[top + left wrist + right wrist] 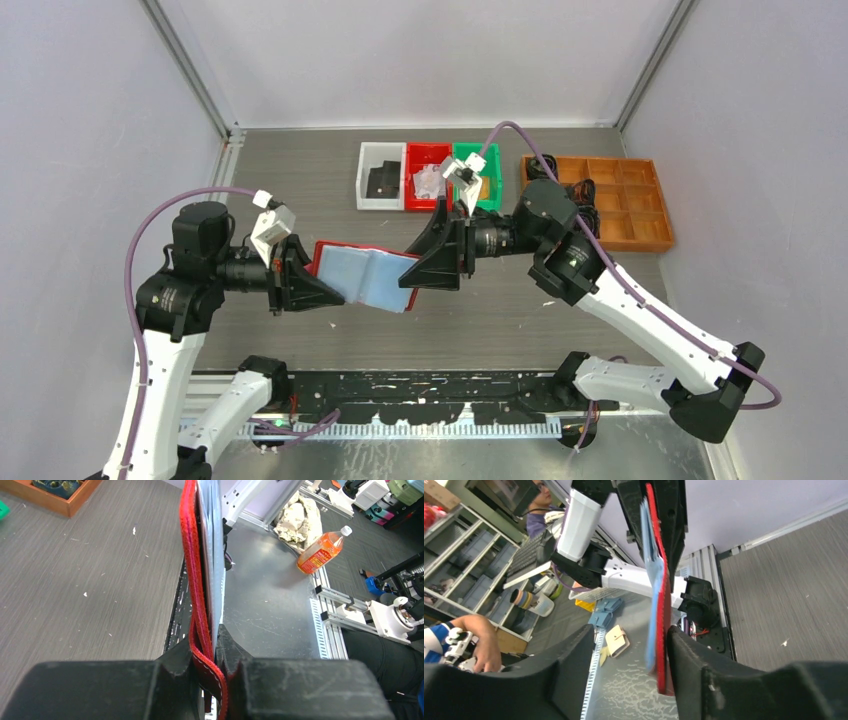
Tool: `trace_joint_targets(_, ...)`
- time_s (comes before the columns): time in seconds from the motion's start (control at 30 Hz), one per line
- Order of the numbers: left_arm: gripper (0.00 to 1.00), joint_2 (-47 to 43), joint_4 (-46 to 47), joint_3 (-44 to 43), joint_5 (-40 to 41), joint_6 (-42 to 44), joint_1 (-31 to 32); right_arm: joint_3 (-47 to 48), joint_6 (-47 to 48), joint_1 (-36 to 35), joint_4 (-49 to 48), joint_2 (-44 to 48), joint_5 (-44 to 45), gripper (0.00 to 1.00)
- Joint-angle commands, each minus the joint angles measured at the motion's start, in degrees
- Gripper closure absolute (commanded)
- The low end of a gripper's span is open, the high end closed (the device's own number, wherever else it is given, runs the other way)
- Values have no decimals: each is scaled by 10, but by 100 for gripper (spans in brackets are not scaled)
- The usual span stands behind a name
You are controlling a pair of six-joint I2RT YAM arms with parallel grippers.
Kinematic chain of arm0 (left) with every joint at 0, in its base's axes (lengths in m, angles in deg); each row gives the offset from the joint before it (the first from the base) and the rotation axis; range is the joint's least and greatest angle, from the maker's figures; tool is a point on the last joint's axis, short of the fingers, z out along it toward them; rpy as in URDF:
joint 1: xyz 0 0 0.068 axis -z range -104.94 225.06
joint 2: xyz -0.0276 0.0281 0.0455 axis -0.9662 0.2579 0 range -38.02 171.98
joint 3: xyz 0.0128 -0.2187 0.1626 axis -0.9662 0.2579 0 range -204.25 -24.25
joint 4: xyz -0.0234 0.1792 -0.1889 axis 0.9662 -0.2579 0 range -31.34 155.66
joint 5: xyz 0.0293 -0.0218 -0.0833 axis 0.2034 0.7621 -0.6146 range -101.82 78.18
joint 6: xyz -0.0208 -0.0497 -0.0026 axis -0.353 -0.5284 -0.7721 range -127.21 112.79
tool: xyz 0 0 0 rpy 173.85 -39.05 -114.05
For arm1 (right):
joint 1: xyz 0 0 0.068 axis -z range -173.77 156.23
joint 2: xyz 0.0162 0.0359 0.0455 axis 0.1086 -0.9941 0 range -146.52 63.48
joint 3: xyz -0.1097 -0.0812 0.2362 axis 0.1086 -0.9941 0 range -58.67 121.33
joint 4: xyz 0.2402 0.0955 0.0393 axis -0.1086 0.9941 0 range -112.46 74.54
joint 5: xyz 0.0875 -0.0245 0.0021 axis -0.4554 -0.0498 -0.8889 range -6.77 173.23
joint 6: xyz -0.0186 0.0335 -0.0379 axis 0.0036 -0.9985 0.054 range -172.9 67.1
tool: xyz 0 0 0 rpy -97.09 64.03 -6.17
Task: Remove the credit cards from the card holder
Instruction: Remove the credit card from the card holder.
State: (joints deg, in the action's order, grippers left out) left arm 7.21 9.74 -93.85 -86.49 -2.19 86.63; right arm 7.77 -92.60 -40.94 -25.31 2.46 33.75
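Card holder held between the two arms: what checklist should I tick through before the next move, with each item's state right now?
1. Left fingers clamped on one edge of the card holder: ok.
2. Card holder spread open, pale pages facing up: ok.
3. Right fingers astride the opposite edge: ok, open around it.
4. A card between the right fingers to pinch: not ok, only the red cover and a blue page show there.
5. A card visible in the pockets: cannot tell.
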Motion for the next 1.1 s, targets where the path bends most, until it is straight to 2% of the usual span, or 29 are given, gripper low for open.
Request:
trace_joint_targets(0.0, 100, -6, 34, -9, 2, 11, 1, 5, 47, -27, 59, 2, 59, 47)
trace_joint_targets(0.07, 100, -6, 35, -8, 4, 11, 0, 19, 75, -38, 103, -1, 104, 56)
trace_joint_targets(0.2, 100, -6, 35, -8, 3, 10, 1, 64, 122, -60, 197, -30, 229, 82)
trace_joint_targets(0.3, 100, -7, 36, -9, -2, 8, 0, 84, 127, -80, 223, -45, 320, 98)
trace_joint_targets(0.43, 100, -10, 34, -8, -5, 8, 0, 86, 99, -112, 190, -63, 415, 99)
trace_joint_targets(0.53, 100, -9, 26, -7, 3, 19, 0, 89, 95, -142, 161, -76, 429, 99)
trace_joint_targets(0.57, 100, -9, 21, -8, 11, 28, 0, 88, 90, -144, 149, -78, 411, 95)
trace_joint_targets(0.7, 100, -15, 5, -8, 65, 64, 1, 66, 57, -145, 89, -63, 323, 56)
trace_joint_targets(0.77, 100, -20, 5, -6, 89, 76, 0, 47, 40, -145, 45, -48, 275, 43)
trace_joint_targets(0.87, 100, -25, 11, -1, 96, 78, 1, 22, 13, -145, -12, -36, 234, 39)
trace_joint_targets(0.97, 100, -26, 23, 1, 97, 63, 0, 26, 7, -145, 0, -42, 231, 47)
trace_joint_targets(1.07, 100, -27, 35, 1, 110, 54, 1, 31, 12, -145, 23, -46, 209, 37)
